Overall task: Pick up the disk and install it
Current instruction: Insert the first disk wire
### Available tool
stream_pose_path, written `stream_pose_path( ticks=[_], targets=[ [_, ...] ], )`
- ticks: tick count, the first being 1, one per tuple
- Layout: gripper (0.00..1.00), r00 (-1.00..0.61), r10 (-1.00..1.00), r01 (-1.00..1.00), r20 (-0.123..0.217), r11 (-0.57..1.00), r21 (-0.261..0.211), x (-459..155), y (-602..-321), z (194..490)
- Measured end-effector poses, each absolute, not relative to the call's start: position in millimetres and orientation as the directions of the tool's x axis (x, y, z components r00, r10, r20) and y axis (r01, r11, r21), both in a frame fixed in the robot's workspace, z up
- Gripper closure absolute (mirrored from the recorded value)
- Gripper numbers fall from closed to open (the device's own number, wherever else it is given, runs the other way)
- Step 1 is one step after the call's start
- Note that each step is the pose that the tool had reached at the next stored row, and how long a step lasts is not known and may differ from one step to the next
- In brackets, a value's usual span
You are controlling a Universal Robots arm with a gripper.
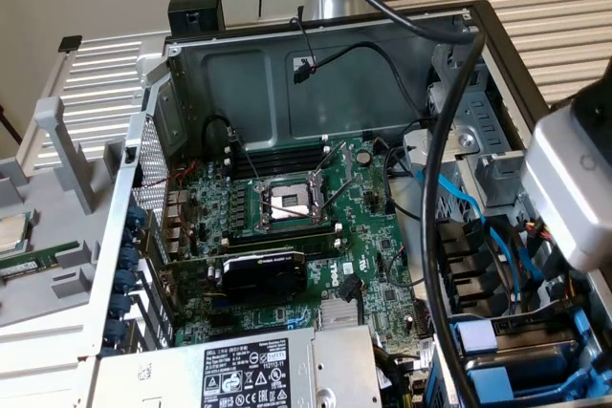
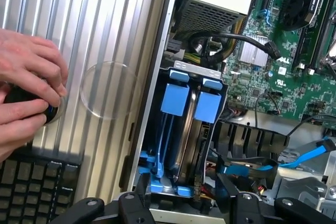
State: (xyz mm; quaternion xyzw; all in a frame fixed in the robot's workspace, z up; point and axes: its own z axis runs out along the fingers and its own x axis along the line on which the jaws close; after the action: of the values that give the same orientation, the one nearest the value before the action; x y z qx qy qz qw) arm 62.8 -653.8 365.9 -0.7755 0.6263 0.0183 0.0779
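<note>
Two blue-railed drives stand on edge side by side in the drive bay (image 2: 181, 190) of the open computer case; their blue tabs are one (image 2: 175, 98) and the other (image 2: 208, 107). Which of them is the disk I cannot tell. My gripper (image 2: 189, 209) hangs over the near end of that bay, open, its black fingers (image 2: 131, 208) spread wide with nothing between them. In the exterior view the arm's grey-white wrist body (image 1: 574, 183) hovers over the case's right side, above the blue-railed bay (image 1: 521, 355).
A person's hand (image 2: 26, 85) grips a black knob beside a keyboard (image 2: 31, 182) on the ribbed metal table (image 2: 105, 35). Inside the case are the motherboard (image 1: 287, 203), power supply (image 1: 249, 370), black cables (image 1: 435, 188) and blue cables (image 2: 310, 156). A small chip (image 1: 11, 231) lies outside.
</note>
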Motion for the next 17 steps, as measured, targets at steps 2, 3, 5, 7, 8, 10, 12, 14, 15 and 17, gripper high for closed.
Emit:
stream_pose_path(
  ticks=[2, 3, 5, 7, 8, 10, 12, 14, 15, 17],
  targets=[
    [0.42, 0.214, -0.968, -0.975, -0.130, -0.203, -0.094, 62.9, -653.7, 364.6],
    [0.49, 0.214, -0.968, -0.975, -0.133, -0.203, -0.092, 62.9, -653.7, 363.7],
    [0.49, 0.213, -0.967, -0.975, -0.138, -0.202, -0.090, 63.5, -653.8, 361.7],
    [0.49, 0.212, -0.966, -0.976, -0.145, -0.201, -0.088, 63.8, -653.8, 360.0],
    [0.49, 0.212, -0.966, -0.976, -0.148, -0.201, -0.086, 63.8, -653.8, 359.3],
    [0.49, 0.211, -0.965, -0.976, -0.154, -0.200, -0.083, 63.8, -653.4, 358.7],
    [0.51, 0.211, -0.964, -0.976, -0.160, -0.200, -0.080, 64.2, -653.4, 357.8],
    [0.64, 0.210, -0.963, -0.977, -0.167, -0.200, -0.076, 64.8, -653.4, 356.8],
    [0.64, 0.209, -0.963, -0.977, -0.171, -0.199, -0.074, 65.0, -653.4, 356.2],
    [0.64, 0.209, -0.961, -0.977, -0.180, -0.199, -0.071, 65.5, -653.4, 354.8]
  ],
)
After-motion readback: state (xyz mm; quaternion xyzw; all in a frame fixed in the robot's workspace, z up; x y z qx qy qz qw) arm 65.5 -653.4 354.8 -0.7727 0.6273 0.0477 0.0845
